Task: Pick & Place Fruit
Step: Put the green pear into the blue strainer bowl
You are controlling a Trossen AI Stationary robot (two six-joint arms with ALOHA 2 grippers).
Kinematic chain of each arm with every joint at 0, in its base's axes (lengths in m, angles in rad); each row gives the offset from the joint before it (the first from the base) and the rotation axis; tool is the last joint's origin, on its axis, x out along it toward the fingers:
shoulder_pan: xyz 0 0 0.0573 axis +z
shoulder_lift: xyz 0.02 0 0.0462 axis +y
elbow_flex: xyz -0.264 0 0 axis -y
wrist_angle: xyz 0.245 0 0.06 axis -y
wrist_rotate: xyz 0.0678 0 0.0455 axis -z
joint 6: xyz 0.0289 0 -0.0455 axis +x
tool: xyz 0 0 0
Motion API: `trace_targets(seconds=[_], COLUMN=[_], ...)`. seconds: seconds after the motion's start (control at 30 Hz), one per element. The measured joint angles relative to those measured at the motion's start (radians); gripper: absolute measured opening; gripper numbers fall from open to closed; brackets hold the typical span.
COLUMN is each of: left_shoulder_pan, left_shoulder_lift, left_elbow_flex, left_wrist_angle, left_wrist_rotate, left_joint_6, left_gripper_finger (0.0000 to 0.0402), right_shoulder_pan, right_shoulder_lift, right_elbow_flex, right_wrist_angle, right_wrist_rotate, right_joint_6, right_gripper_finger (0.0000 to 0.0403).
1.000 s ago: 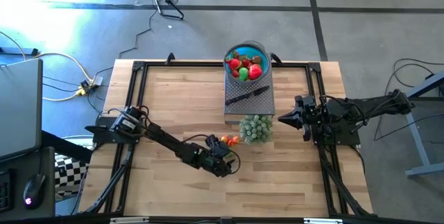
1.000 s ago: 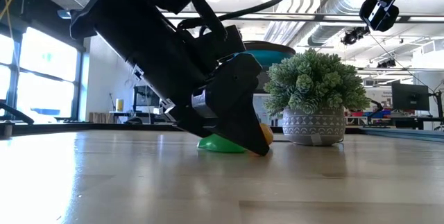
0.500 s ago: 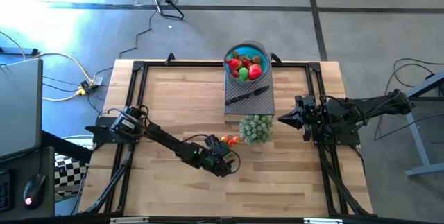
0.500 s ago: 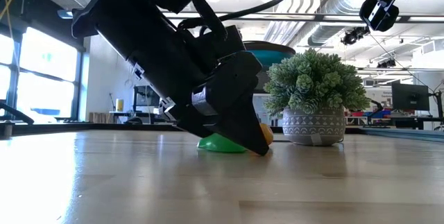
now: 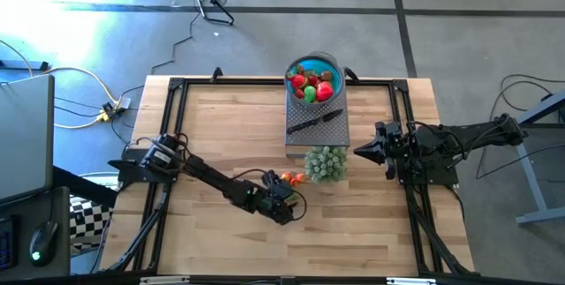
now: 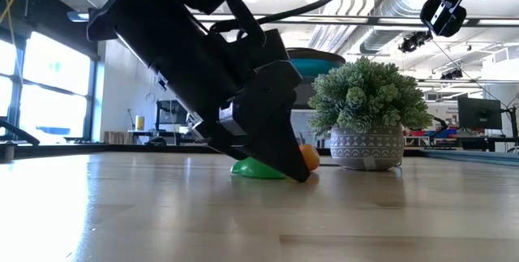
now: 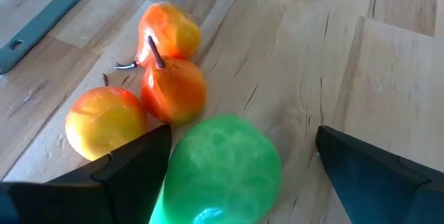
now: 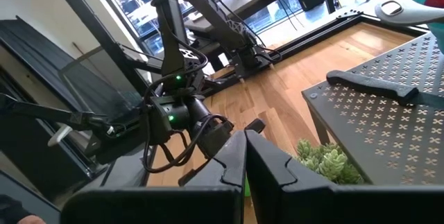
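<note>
My left gripper [image 5: 281, 198] is low over the table's near middle, open, with its fingers on either side of a round green fruit [image 7: 218, 168] that rests on the wood. In the low view the fruit [image 6: 258, 168] shows under the gripper [image 6: 302, 174]. Just beyond lie two orange fruits [image 7: 173, 89] and a yellow-orange one [image 7: 104, 120], touching each other. More fruits fill the blue bowl [image 5: 297, 63] at the far edge. My right gripper [image 5: 357, 152] is shut and hangs in the air right of the plant, holding nothing. My left gripper comes at the green fruit slanting down from the table's left. One finger [image 7: 132, 161] stands right against the fruit's side, and I cannot tell whether it touches. The other finger [image 7: 368, 168] is clearly apart from it. The fruit sits on the table.
A pale green bushy plant in a patterned pot [image 5: 325, 163] stands close to the right of the loose fruits. Behind it a grey perforated stand [image 5: 337, 137] carries a black-handled knife [image 5: 313, 123] and the bowl. Bare wood lies to the left and near side.
</note>
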Motion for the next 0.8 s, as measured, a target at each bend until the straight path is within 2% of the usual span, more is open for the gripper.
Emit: trace_targets(seconds=[0.23,0.8], left_shoulder_pan=[-0.002,-0.003], left_shoulder_lift=[-0.002,-0.002], left_elbow_flex=[0.003,0.003], left_wrist_angle=[-0.064,-0.064], left_wrist_rotate=[0.032,0.032], left_joint_6=[-0.036,-0.053], left_gripper_finger=[0.0349,0.0349], right_shoulder_pan=[0.000,0.000], right_shoulder_lift=[0.000,0.000], right_elbow_flex=[0.000,0.000], right_wrist_angle=[0.000,0.030], right_wrist_rotate=[0.000,0.012], right_joint_6=[0.019,0.021], right_gripper_finger=[0.0003,0.0002])
